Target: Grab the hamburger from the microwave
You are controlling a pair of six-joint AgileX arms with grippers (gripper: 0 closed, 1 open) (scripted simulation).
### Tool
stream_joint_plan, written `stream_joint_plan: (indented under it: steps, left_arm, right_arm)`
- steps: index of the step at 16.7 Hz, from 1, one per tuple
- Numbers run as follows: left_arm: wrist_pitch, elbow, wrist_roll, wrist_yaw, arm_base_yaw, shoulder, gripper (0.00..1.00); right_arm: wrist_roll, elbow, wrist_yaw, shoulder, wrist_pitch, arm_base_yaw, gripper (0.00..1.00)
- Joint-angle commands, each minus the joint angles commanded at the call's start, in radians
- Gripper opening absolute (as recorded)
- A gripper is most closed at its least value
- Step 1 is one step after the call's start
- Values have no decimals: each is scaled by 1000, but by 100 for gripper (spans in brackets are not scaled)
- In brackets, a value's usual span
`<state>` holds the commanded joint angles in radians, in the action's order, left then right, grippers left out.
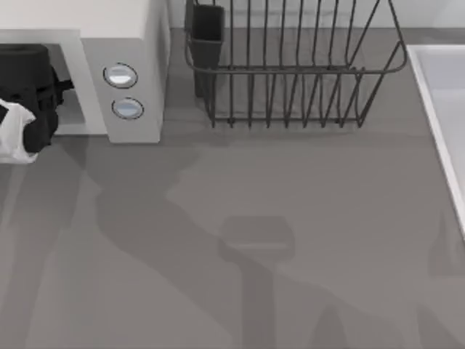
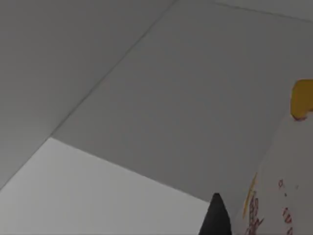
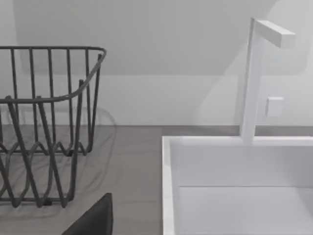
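Note:
The white microwave (image 1: 123, 43) stands at the back left, with two round silver-blue knobs (image 1: 120, 75) on its front panel. My left arm (image 1: 25, 94) reaches into its opening at the far left of the table. In the left wrist view I see the grey inner cavity (image 2: 146, 98) from close up. The hamburger (image 2: 288, 176) lies at that view's edge, white with red and yellow marks and an orange-yellow piece (image 2: 303, 98). A dark tip of my left gripper (image 2: 216, 220) sits right beside it; whether it touches I cannot tell.
A black wire dish rack (image 1: 290, 73) with a dark cup holder (image 1: 207, 33) stands at the back middle. A white sink (image 3: 234, 186) with a white tap (image 3: 254, 78) lies at the right edge. A dark part of my right gripper (image 3: 93, 220) hangs near the rack (image 3: 44, 122).

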<state>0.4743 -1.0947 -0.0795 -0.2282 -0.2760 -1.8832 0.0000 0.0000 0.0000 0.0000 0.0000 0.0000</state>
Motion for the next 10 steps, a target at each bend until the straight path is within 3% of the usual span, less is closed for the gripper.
stream_joint_plan:
  steps: [6, 10]
  left_arm:
    - [-86, 373, -77, -196, -207, 403, 0]
    - [-103, 437, -92, -237, -250, 467, 0]
  right_arm:
    - [0, 0, 0, 0, 0, 0, 100]
    - [0, 0, 0, 0, 0, 0, 100]
